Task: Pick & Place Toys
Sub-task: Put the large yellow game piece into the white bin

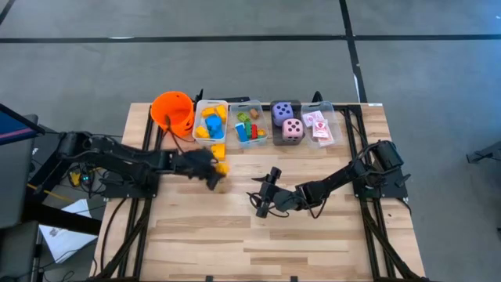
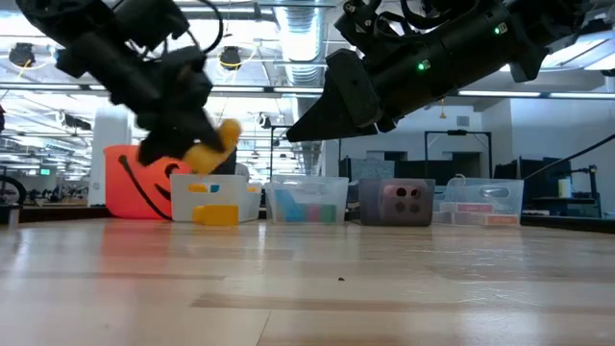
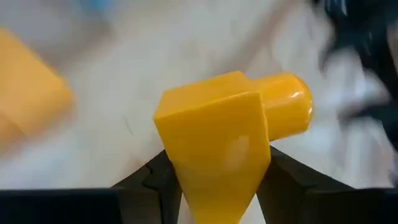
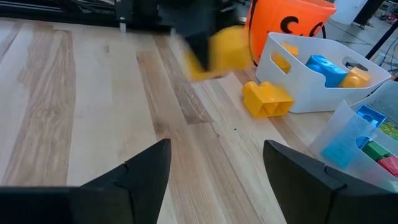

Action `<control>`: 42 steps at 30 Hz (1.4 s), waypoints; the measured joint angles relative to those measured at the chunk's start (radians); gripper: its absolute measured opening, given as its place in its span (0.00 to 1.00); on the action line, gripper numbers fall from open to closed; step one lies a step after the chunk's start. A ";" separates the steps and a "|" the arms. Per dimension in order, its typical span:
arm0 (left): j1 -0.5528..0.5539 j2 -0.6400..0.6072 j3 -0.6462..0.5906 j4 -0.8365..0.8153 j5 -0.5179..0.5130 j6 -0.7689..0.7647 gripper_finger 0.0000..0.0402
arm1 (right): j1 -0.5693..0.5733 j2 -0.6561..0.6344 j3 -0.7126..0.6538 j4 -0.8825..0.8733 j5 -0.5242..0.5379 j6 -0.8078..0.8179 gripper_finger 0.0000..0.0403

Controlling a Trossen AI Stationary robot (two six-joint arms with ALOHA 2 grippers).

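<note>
Yellow block [image 3: 217, 149]: clamped between the left gripper's [image 1: 215, 174] dark fingers [image 3: 155, 180]; the left wrist view showed a wedge body with a round peg, detail that no other view gave.
Low view: the held block hung in the upper left of the frame, clear of the wooden surface [image 2: 307, 288], a height that the high view could not show.
Second yellow block [image 1: 218, 150]: lay on the surface just in front of the white bin [image 1: 210, 121], centre-left of the high view; the right wrist view showed it close to the bin wall.
Right gripper [image 1: 264, 205]: centre of the high view, over bare wood, jaws standing part open and holding nothing.
Bins: a row across the upper middle of the high view, beside an orange bucket [image 1: 173, 111].
Purple die [image 1: 282, 113]: in its bin.
Pink die [image 1: 293, 128]: same bin, just below the purple one in the frame.
Playing cards [image 1: 318, 125]: in the rightmost bin.
</note>
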State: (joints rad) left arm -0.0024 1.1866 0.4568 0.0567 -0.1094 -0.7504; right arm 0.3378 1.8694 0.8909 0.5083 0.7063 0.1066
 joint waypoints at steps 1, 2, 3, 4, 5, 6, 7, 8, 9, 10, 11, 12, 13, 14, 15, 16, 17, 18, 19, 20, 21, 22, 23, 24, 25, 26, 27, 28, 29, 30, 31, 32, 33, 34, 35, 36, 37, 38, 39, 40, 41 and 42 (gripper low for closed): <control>0.015 0.000 0.000 0.033 -0.048 0.031 0.38 | 0.000 0.000 0.000 0.000 0.000 0.000 0.62; 0.029 0.000 0.000 0.062 -0.099 0.066 0.38 | 0.000 0.000 0.000 0.000 0.000 0.000 0.62; 0.046 0.000 0.000 0.085 -0.151 0.103 0.38 | 0.000 0.000 0.000 0.000 0.000 0.000 0.62; 0.062 0.000 0.000 0.100 -0.202 0.140 0.38 | 0.000 0.000 0.000 -0.001 0.000 0.000 0.62; 0.079 0.000 0.000 0.110 -0.245 0.181 0.39 | 0.000 0.000 0.000 -0.001 0.000 0.000 0.62; 0.099 0.000 0.000 0.119 -0.283 0.217 0.39 | 0.000 0.000 0.000 -0.001 0.000 0.000 0.62; 0.120 0.000 0.000 0.129 -0.314 0.247 0.39 | 0.000 0.000 0.000 -0.001 0.000 0.000 0.62; 0.141 0.000 0.000 0.135 -0.338 0.268 0.39 | 0.000 0.000 0.000 0.000 0.000 0.000 0.62; 0.164 0.000 0.000 0.139 -0.357 0.283 0.38 | -0.001 0.000 0.000 0.000 0.000 0.000 0.62; 0.188 0.000 0.000 0.142 -0.373 0.302 0.38 | -0.001 0.000 0.000 -0.001 0.000 0.000 0.62; 0.210 0.000 0.000 0.146 -0.385 0.309 0.38 | -0.003 0.000 0.000 -0.001 0.000 0.000 0.62; 0.233 0.000 0.000 0.150 -0.396 0.323 0.38 | -0.005 0.000 0.000 -0.001 0.000 0.000 0.62; 0.256 0.000 0.000 0.151 -0.406 0.333 0.38 | -0.006 0.000 0.000 -0.001 0.000 0.000 0.62; 0.278 0.000 0.000 0.151 -0.414 0.349 0.38 | -0.006 0.000 0.000 -0.001 0.000 0.002 0.62; 0.301 0.000 0.000 0.153 -0.421 0.361 0.39 | -0.006 0.000 0.000 -0.001 0.000 0.003 0.62; 0.323 0.000 0.000 0.155 -0.425 0.378 0.40 | -0.006 0.000 0.000 -0.002 0.000 0.006 0.62; 0.347 0.000 0.000 0.157 -0.425 0.392 0.41 | -0.006 0.000 0.000 -0.002 0.000 0.009 0.62; 0.367 0.000 0.000 0.158 -0.426 0.406 0.42 | -0.006 0.000 0.000 -0.002 0.000 0.014 0.62; 0.386 0.000 0.000 0.160 -0.425 0.414 0.42 | -0.006 0.000 0.000 -0.003 0.000 0.015 0.62; 0.403 0.000 0.000 0.164 -0.426 0.424 0.42 | -0.006 0.000 0.000 -0.003 0.000 0.015 0.62; 0.418 0.000 0.000 0.170 -0.426 0.434 0.41 | -0.006 0.000 0.000 -0.003 0.000 0.015 0.62; 0.431 0.000 0.000 0.175 -0.426 0.444 0.41 | -0.006 0.000 0.000 -0.003 0.000 0.016 0.62; 0.440 0.000 0.000 0.182 -0.426 0.457 0.41 | -0.006 0.000 0.000 -0.003 0.000 0.018 0.62; 0.447 0.000 0.000 0.190 -0.426 0.463 0.41 | -0.006 0.000 0.000 -0.002 0.000 0.018 0.62; 0.450 0.000 0.000 0.198 -0.426 0.464 0.42 | -0.006 0.000 0.000 -0.002 0.000 0.018 0.62; 0.451 0.000 0.000 0.206 -0.426 0.464 0.43 | -0.006 0.000 0.000 -0.002 0.000 0.018 0.62; 0.451 0.000 0.000 0.213 -0.426 0.465 0.44 | -0.006 0.000 0.000 -0.002 0.000 0.018 0.62; 0.449 0.000 0.000 0.217 -0.425 0.465 0.46 | -0.006 0.000 0.000 -0.002 0.000 0.018 0.62; 0.447 0.000 0.000 0.220 -0.425 0.466 0.47 | -0.006 0.000 0.000 -0.002 0.000 0.018 0.62; 0.446 0.000 0.000 0.222 -0.425 0.466 0.49 | -0.006 0.000 0.000 -0.002 0.000 0.018 0.62; 0.445 0.000 0.000 0.222 -0.425 0.466 0.51 | -0.006 0.000 0.000 -0.002 0.000 0.018 0.62; 0.445 0.000 0.000 0.221 -0.425 0.466 0.53 | -0.006 0.000 0.000 -0.002 0.000 0.018 0.62; 0.445 0.000 0.000 0.220 -0.425 0.466 0.56 | -0.006 0.000 0.000 -0.002 0.000 0.018 0.62; 0.445 0.000 0.000 0.220 -0.425 0.465 0.58 | -0.006 0.000 0.000 -0.003 0.000 0.018 0.62; 0.445 0.000 0.000 0.221 -0.425 0.464 0.61 | -0.006 0.000 0.000 -0.002 0.000 0.018 0.62; 0.445 0.000 0.000 0.221 -0.425 0.463 0.63 | -0.006 0.000 0.000 -0.003 0.000 0.018 0.62; 0.445 0.000 0.000 0.221 -0.424 0.463 0.65 | -0.006 0.000 0.000 -0.003 0.000 0.018 0.62; 0.445 0.000 0.000 0.220 -0.415 0.463 0.67 | -0.006 0.000 0.000 -0.003 0.000 0.018 0.62; 0.445 0.000 0.000 0.220 -0.402 0.463 0.69 | -0.006 0.000 0.000 -0.003 0.000 0.018 0.62; 0.445 0.000 0.000 0.221 -0.386 0.462 0.71 | -0.006 0.000 0.000 -0.003 0.000 0.018 0.62; 0.445 0.000 0.000 0.221 -0.373 0.462 0.73 | -0.006 0.000 0.000 -0.003 0.000 0.018 0.62; 0.445 0.000 0.000 0.221 -0.363 0.462 0.74 | -0.006 0.000 0.000 -0.003 0.000 0.018 0.62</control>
State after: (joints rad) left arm 0.4427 1.1866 0.4572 0.2775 -0.4726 -0.2882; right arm 0.3317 1.8694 0.8909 0.5053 0.7064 0.1242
